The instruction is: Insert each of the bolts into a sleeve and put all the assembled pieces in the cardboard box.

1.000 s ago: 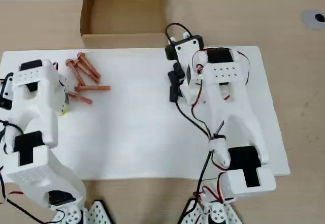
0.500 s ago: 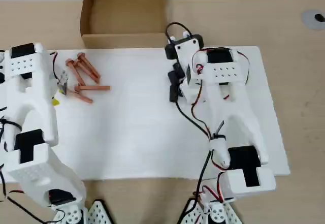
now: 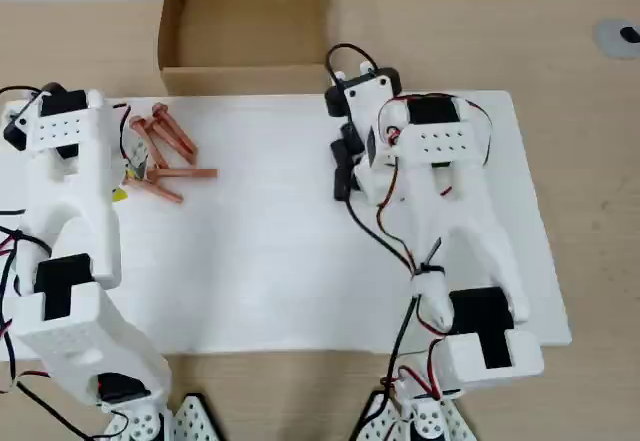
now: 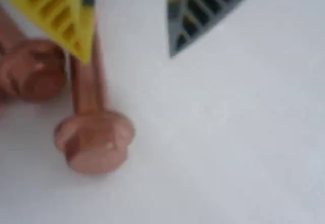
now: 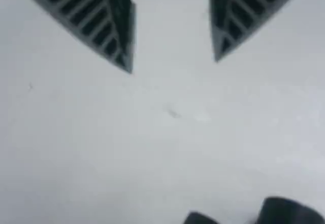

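Left hand [image 4: 129, 56]: mine, wide open, gripping nothing, one fingertip over a bolt [image 4: 94, 132] shaft. Right hand [image 5: 172, 64]: mine, open, empty, above the white sheet [image 3: 270, 251]. The bolts [image 3: 165, 156] lie heaped at the sheet's 10 o'clock. Cardboard box [image 3: 240, 79] beyond, at 11 o'clock.

Matt copper-coloured bolts [image 3: 165, 153] on smooth white sheet [image 3: 270, 251].

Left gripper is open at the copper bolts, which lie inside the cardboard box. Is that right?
Not quite. The bolts lie on the white mat, outside the box, as the high view shows. The left gripper is open at them, as stated.
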### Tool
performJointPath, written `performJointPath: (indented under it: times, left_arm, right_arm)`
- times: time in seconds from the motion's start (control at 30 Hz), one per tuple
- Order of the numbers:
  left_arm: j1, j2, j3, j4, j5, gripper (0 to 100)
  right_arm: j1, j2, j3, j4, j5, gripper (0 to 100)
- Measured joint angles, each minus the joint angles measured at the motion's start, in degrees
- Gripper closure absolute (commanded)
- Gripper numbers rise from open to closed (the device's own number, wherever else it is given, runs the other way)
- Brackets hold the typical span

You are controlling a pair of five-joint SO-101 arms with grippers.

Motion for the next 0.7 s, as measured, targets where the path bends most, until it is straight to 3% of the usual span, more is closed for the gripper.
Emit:
performJointPath:
  times: [0.7]
  left_arm:
    - [-0.53, -0.09, 11.78, -17.76, 0.09, 89]
  right_arm:
    - [0.0, 0.0, 0.0, 0.0, 0.0, 86.0]
